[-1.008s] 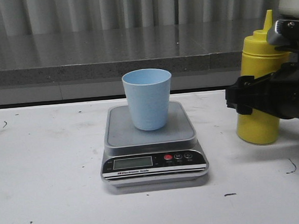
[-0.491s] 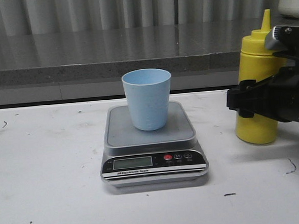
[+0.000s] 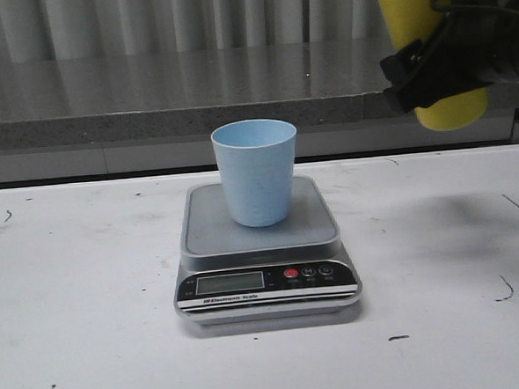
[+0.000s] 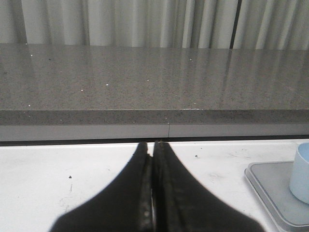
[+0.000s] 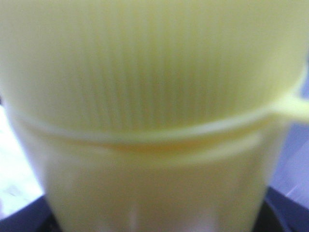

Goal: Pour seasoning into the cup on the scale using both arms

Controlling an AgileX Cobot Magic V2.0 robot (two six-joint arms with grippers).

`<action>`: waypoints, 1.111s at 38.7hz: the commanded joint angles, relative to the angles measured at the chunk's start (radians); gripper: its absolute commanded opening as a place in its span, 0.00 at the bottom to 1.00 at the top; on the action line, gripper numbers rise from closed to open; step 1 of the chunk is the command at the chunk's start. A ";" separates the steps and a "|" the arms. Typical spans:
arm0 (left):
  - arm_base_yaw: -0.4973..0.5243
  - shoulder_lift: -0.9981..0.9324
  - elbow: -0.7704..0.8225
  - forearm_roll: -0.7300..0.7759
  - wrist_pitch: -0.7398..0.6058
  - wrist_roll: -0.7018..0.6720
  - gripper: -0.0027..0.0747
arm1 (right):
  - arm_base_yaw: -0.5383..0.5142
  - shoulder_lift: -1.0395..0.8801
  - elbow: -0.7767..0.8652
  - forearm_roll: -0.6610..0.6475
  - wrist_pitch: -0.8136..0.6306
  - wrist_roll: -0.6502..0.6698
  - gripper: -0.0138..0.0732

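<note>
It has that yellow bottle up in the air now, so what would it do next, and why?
Probably carry the yellow bottle left until it is over the blue cup. The right tool holds it clear of the table, off to the cup's right, and the cup stands ready on the scale.

The only readable writing is white lettering on the black front strip (image 3: pixel 267 296) of the scale (image 3: pixel 263 247), low in the middle of the front view; it seems to read "Electronic Scale". The LCD display (image 3: pixel 230 283) shows no legible digits.
</note>
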 commanded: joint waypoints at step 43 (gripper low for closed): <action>0.000 0.011 -0.025 -0.008 -0.083 -0.009 0.01 | 0.002 0.016 -0.372 -0.271 0.052 -1.221 0.23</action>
